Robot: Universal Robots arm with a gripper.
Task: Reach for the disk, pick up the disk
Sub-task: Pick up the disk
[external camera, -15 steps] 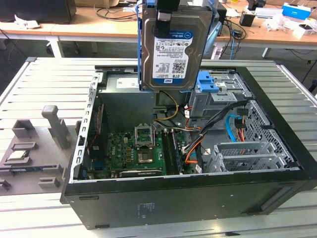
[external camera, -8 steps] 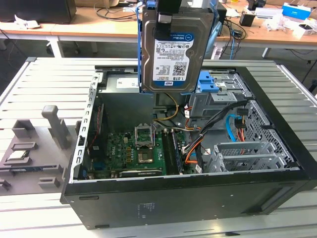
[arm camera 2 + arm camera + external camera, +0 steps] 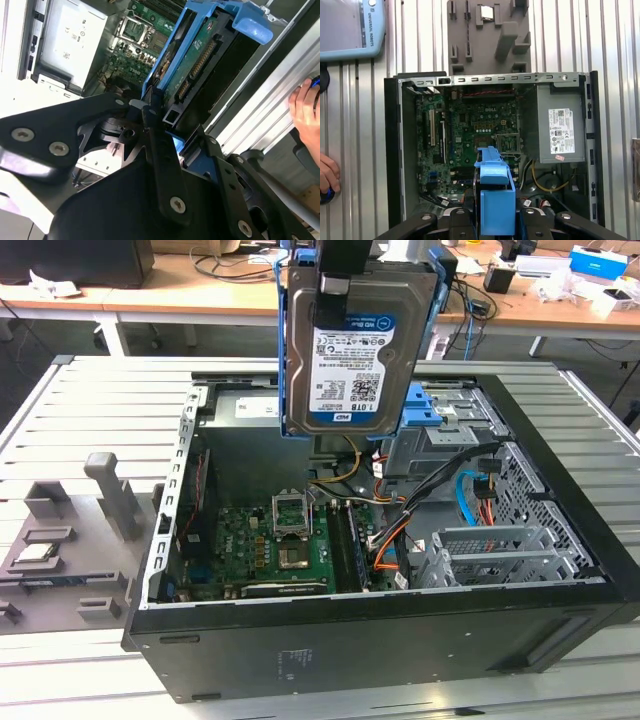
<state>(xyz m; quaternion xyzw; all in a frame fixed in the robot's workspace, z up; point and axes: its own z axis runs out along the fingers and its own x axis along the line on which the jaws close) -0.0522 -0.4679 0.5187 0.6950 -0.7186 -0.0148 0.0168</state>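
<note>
Your gripper (image 3: 345, 265) clamps the disk (image 3: 352, 350) above the open computer case (image 3: 380, 640), cables (image 3: 400, 525) beneath it, gripper top cut off.

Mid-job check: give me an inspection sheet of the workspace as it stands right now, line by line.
Surface: slatted metal table, carrying the open computer case and a grey fixture tray.
Job's things: the disk, in its blue bracket, hangs upright in the air above the open case, label facing the exterior view.
Clutter: a small square chip sits in the grey fixture tray.
Grippers: the gripper has its jaws shut on the disk's upper end.
Cables: orange, blue and yellow leads lie inside the case beside the motherboard.
Surroundings: wooden desks with loose items behind; a person's hand rests at the table edge; a teach pendant lies on the table.
</note>
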